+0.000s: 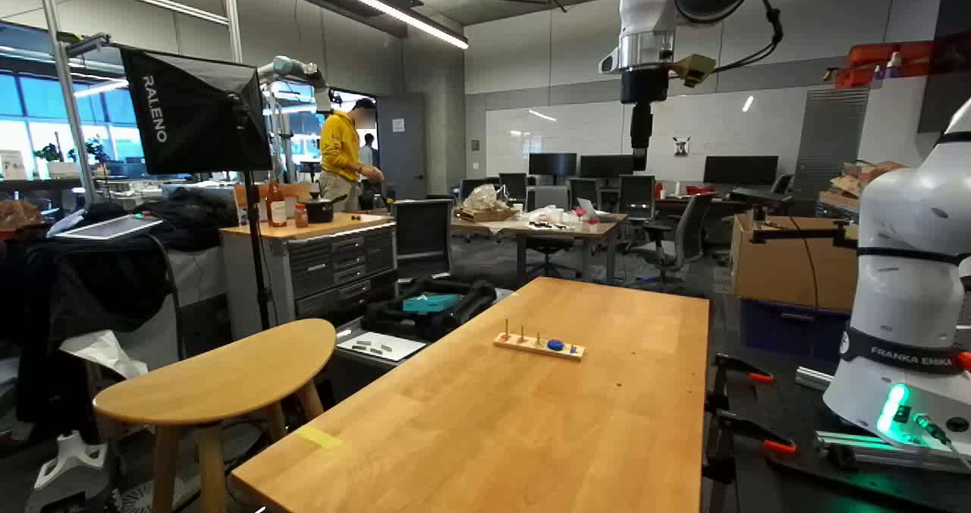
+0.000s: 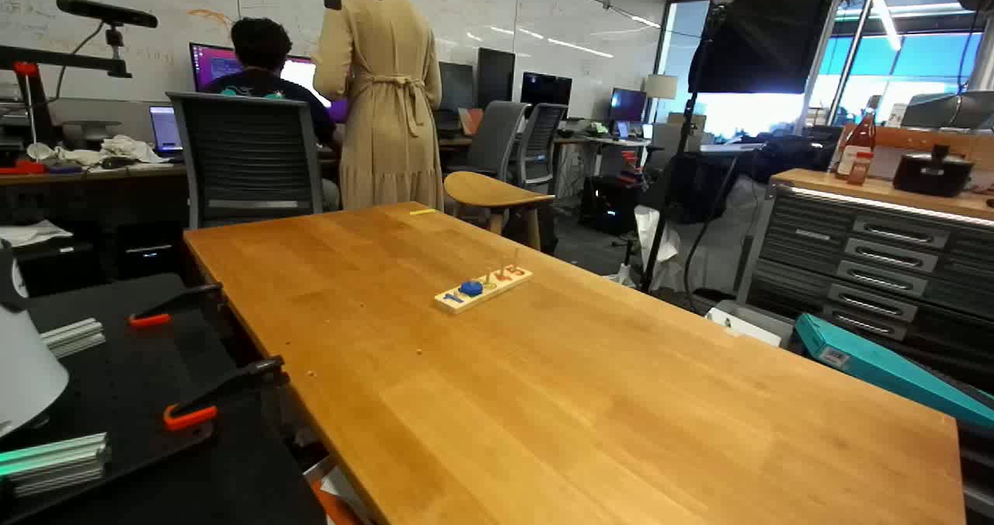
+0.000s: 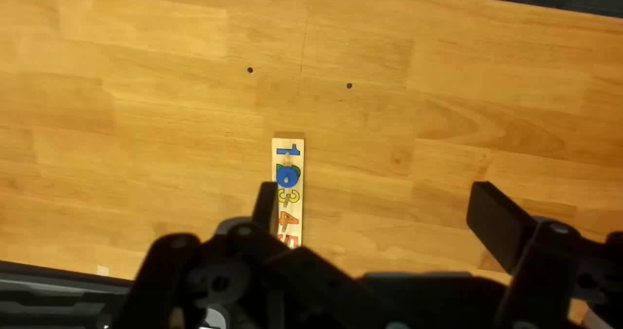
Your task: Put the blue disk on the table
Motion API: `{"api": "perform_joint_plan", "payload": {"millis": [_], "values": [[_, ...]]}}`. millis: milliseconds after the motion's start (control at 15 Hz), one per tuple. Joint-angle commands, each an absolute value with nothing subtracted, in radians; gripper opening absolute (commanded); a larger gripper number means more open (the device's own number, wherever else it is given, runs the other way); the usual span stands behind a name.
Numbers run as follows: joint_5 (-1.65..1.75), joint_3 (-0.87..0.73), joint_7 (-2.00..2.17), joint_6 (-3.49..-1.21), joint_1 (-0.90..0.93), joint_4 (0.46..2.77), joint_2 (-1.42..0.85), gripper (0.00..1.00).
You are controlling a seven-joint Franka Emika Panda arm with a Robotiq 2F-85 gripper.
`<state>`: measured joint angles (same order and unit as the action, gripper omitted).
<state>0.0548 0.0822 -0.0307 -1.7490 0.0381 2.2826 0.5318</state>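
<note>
High above table (image 1: pixel 531 403), fingers (image 3: pixel 497 227) downward, spread.

arm (image 1: pixel 895 217): white, rounded | band (image 1: pixel 899 352): black, "FRANKA EMIKA" | light (image 1: pixel 893 408): green | gripper (image 3: pixel 374 185): black

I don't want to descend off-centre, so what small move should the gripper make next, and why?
Probably shift the open gripper toward the left of the wrist view before lowering it. There the blue disk, threaded on a peg, appears near one finger rather than midway between both; in an exterior view, the gripper hangs well above the table.
</note>
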Motion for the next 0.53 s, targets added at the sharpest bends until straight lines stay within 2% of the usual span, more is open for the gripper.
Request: {"api": "perform_joint_plan", "payload": {"millis": [0, 267, 467], "values": [[0.059, 0.074, -0.026, -1.747, 0.049, 2.278, 0.531, 1.00], [0.074, 0.083, -0.018, -1.784, 0.047, 2.289, 0.530, 1.00], [0.104, 0.095, 0.025, -1.891, 0.030, 2.249, 0.389, 1.00]]}}
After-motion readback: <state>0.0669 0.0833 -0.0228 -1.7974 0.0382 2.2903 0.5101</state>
